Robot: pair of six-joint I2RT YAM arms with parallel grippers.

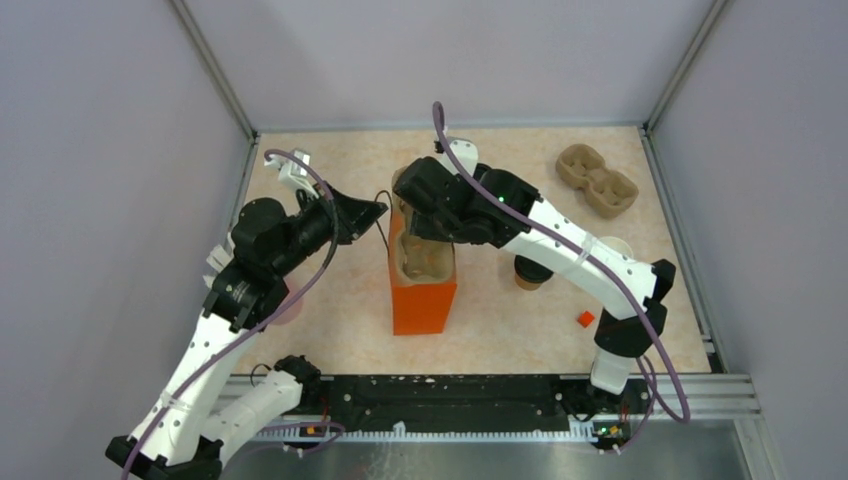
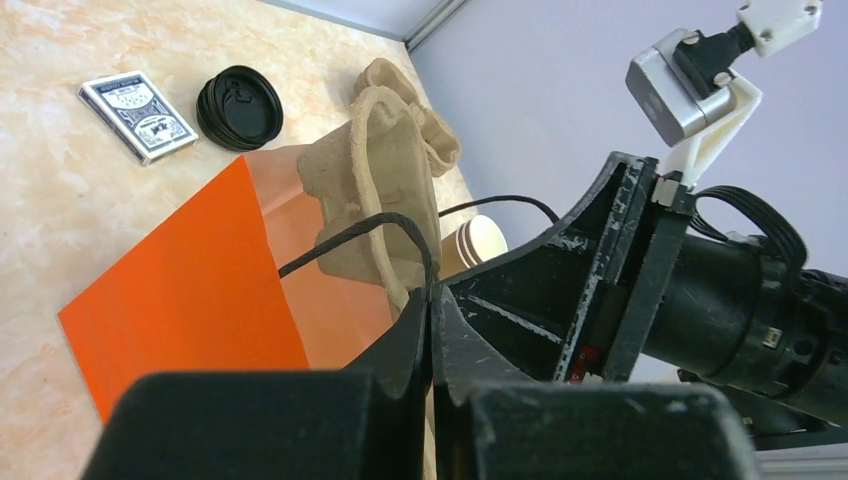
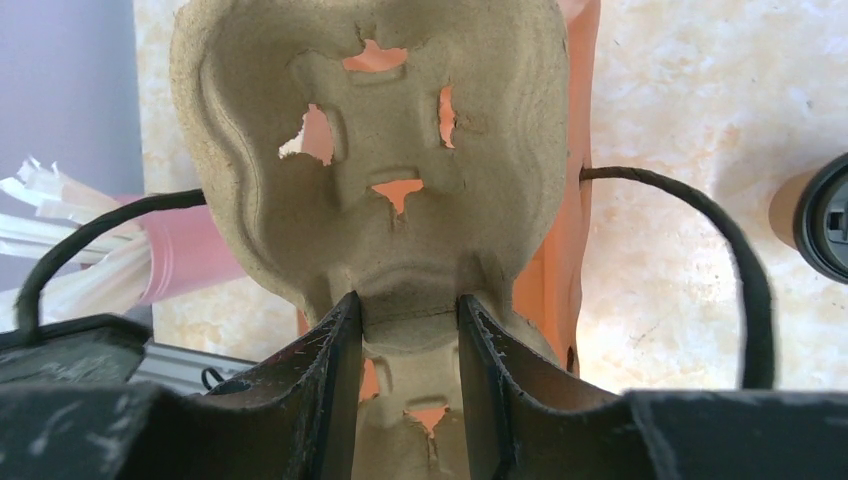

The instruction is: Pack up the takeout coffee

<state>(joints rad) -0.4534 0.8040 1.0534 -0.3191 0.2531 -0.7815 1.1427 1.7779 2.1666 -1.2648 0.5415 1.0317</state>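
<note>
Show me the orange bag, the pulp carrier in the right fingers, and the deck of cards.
orange bag (image 1: 424, 300), top view, front face.
pulp carrier (image 3: 385, 125), right wrist view, upper cup well.
deck of cards (image 2: 138, 117), left wrist view, box top.

No word, brand or number can be read anywhere. A small printed box (image 2: 137, 116) on the bench, at ten o'clock in the left wrist view, has a dark patterned face with print too small to read. Raised marks on the black lids (image 2: 240, 106) beside it are also illegible.
</note>
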